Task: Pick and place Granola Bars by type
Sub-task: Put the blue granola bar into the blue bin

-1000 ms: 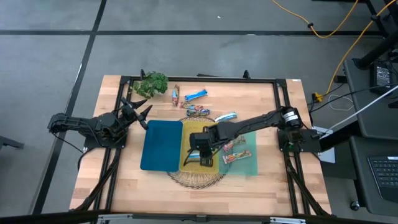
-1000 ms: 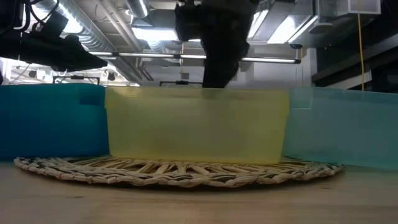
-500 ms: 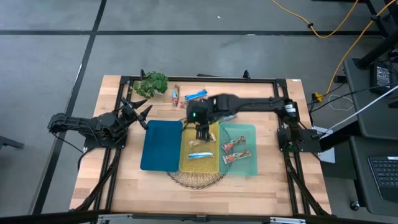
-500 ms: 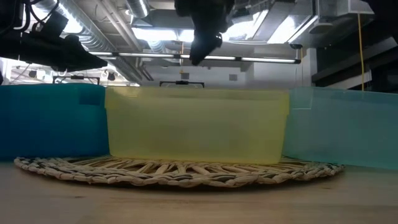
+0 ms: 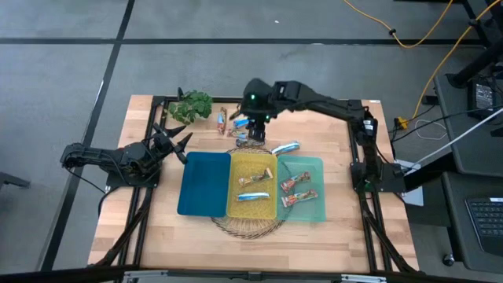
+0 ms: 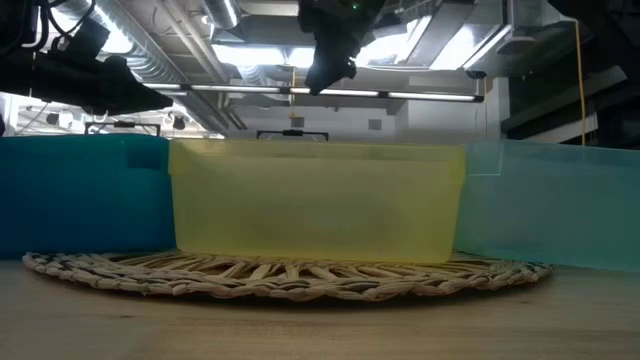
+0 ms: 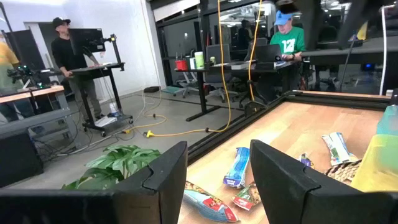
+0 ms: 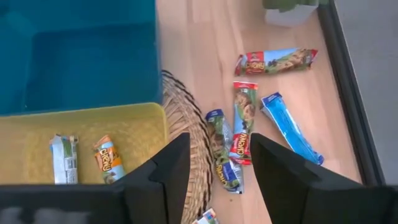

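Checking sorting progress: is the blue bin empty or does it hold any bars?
Empty. The high view shows the blue bin with a bare floor, while the yellow bin holds two bars.

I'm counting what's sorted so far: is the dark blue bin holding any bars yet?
No. In the high view the dark blue bin shows only its bare floor, while bars lie in the yellow bin and the light green bin.

Three coloured bins on a pale woven mat, bright wrappers beyond

A deep blue plastic bin (image 5: 204, 183), a translucent yellow bin (image 5: 252, 206) and a pale teal bin (image 5: 314, 167) sit by a plain blue wrapped bar (image 8: 290, 127), a red-and-green printed bar (image 8: 275, 61) and a green leafy plant (image 5: 192, 105) on light wood
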{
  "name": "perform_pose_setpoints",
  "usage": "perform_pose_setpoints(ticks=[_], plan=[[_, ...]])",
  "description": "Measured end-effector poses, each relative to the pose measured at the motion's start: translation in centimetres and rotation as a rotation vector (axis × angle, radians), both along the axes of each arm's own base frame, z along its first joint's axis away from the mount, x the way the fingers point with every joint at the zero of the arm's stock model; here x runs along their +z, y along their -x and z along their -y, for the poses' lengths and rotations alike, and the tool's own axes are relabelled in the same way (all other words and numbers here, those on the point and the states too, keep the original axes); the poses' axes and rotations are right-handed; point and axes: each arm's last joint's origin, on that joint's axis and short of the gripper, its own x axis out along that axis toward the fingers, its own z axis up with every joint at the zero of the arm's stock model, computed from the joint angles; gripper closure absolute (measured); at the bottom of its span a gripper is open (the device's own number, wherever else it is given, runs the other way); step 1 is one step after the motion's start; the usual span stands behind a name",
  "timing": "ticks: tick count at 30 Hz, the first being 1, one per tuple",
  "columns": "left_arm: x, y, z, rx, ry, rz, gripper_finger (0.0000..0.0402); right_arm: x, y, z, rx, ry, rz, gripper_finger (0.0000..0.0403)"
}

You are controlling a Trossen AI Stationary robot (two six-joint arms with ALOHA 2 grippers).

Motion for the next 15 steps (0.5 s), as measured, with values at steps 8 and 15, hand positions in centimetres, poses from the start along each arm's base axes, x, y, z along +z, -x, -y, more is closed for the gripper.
perform_pose_setpoints(ticks=[8,15], plan=[[0.0,0.0,0.0,0.0,0.0,0.0,0.0233,0.1,1.2,3.8,0.038,-0.01,0.024,0.0195],[0.0,0.0,0.0,0.0,0.0,0.0,0.0233,-0.9,1.7,6.8,0.073,0.079,0.047,0.0129]])
